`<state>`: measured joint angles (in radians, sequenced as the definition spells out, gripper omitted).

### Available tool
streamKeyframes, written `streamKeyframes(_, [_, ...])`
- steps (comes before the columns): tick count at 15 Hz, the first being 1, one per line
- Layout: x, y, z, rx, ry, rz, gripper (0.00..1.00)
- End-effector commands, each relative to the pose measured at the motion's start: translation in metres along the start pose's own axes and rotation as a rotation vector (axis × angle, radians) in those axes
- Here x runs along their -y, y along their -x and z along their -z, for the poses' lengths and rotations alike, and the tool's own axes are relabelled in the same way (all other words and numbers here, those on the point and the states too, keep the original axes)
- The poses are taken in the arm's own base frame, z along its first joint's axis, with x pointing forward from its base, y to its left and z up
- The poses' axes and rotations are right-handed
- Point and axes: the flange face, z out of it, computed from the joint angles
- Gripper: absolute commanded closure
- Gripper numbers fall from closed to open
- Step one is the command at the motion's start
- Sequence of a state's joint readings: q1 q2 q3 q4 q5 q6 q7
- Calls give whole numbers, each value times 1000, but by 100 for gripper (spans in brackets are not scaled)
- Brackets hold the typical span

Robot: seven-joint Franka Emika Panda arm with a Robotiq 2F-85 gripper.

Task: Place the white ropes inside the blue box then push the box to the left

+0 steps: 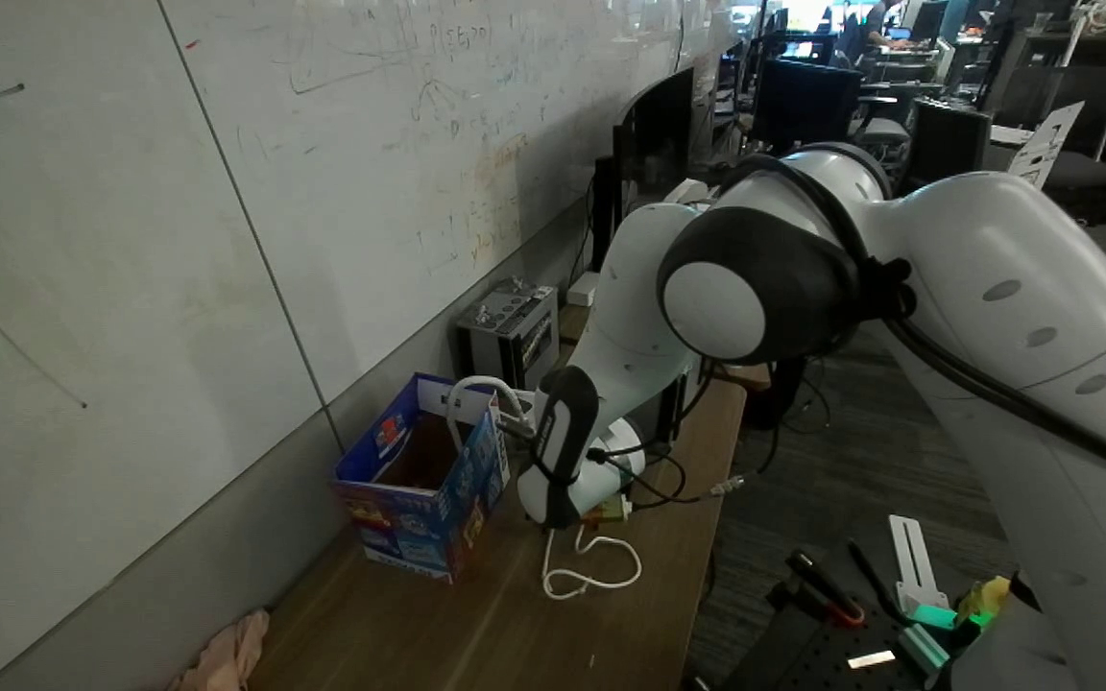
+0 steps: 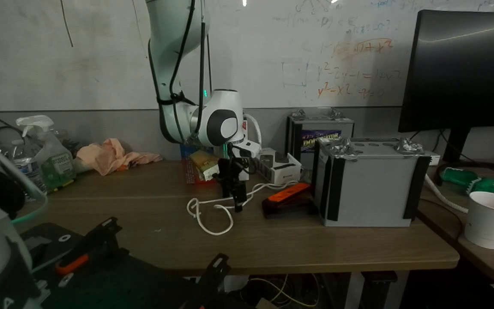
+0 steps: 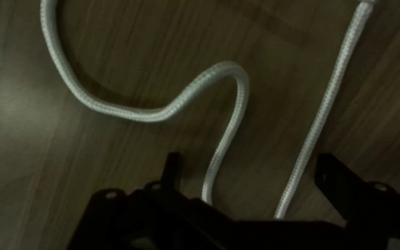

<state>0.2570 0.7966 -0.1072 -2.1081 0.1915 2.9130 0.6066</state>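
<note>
1. White rope (image 3: 141, 115): lies in loose bends on the bench (image 2: 281, 249), near the blue box (image 1: 399, 523) but outside it; in the wrist view it shows as two stretches, both running between the fingers (image 3: 172, 170) of the claw (image 3: 248, 168)
2. Claw: black, low over the bench, fingers spread wide, one to either side of the rope, a gap visible between each and the nearest stretch
3. Blue box: printed cardboard, open-topped, upright at the back of the bench; in an exterior view a thick white rope (image 1: 484, 382) arches above its rim, one leg dropping inside, the course of the other not discernible
4. Robot arm (image 2: 219, 122): bent down toward the bench beside the box, screening much of the box in an exterior view
5. Front grey case (image 2: 369, 189): stands on the bench, with an orange-and-black object (image 2: 289, 195) just beside it; behind it, the rear grey case (image 2: 328, 124), bearing a printed label
6. Surroundings: peach cloth (image 2: 109, 156), crumpled, at the back of the bench; spray bottle (image 2: 56, 161) near it; monitor (image 2: 465, 73) and paper cup (image 2: 489, 221) toward the opposite side in an exterior view; whiteboard (image 2: 264, 73), marked with handwriting, behind the bench
</note>
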Motion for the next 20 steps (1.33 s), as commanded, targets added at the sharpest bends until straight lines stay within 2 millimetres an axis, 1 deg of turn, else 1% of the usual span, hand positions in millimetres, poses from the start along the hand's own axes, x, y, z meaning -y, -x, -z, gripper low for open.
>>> streamKeyframes(1, [5, -3, 3, -14, -15, -19, 0])
streamKeyframes(13, [3, -4, 11, -30, -56, -33, 0])
streamKeyframes(18, [2, -6, 10, -36, -60, -46, 0])
streamKeyframes(19, [1, -6, 10, -44, -55, -41, 25])
streamKeyframes(20, [1, -6, 9, -45, -49, -42, 27])
